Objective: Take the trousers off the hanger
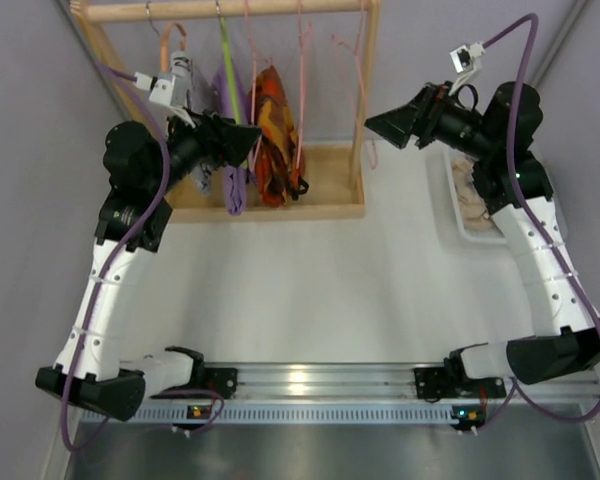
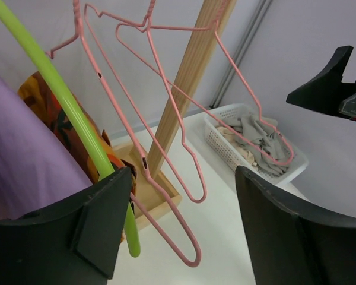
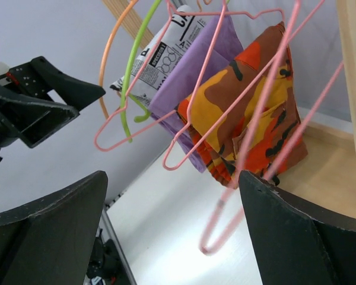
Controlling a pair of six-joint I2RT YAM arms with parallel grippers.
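Some hangers [image 2: 197, 200] hung bare; basket [image 2: 225, 146] held clothes [image 2: 255, 133]. Purple trousers [image 3: 190, 77] and orange trousers [image 3: 255, 119] were not yet off. Left gripper [image 2: 184, 178] and right gripper [image 3: 173, 178] both gaped, empty.

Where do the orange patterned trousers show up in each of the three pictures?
Top view: orange patterned trousers hang upper centre on the rack.
Left wrist: a sliver at the left, behind the green hanger.
Right wrist: centre right, hanging.
Shared landmark: the green hanger beside them.
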